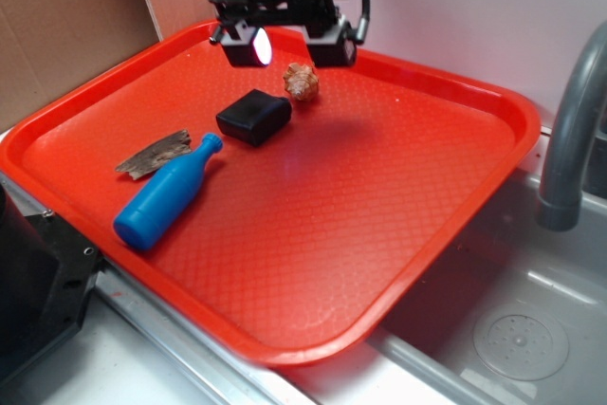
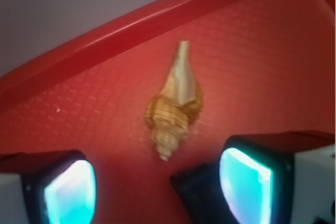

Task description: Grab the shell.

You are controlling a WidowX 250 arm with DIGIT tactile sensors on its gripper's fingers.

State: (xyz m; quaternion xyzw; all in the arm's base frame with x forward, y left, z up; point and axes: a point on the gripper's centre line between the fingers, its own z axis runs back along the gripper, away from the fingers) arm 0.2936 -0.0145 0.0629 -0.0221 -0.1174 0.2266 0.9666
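The shell (image 1: 301, 81), a small knobbly tan-and-cream spiral, lies on the red tray (image 1: 379, 187) near its back rim. In the wrist view the shell (image 2: 173, 106) points its spire toward the camera, just beyond the fingertips. My gripper (image 1: 289, 46) hovers above the tray, over and slightly behind the shell, and is open with nothing between its pads (image 2: 71, 195). The gripper (image 2: 157, 192) shows both glowing cyan pads wide apart.
A black box (image 1: 253, 117) sits just in front-left of the shell; its corner (image 2: 197, 195) shows between the pads. A blue bottle (image 1: 168, 193) and a bark-like sliver (image 1: 152, 154) lie further left. A grey faucet (image 1: 569, 130) and sink (image 1: 512, 329) are at right.
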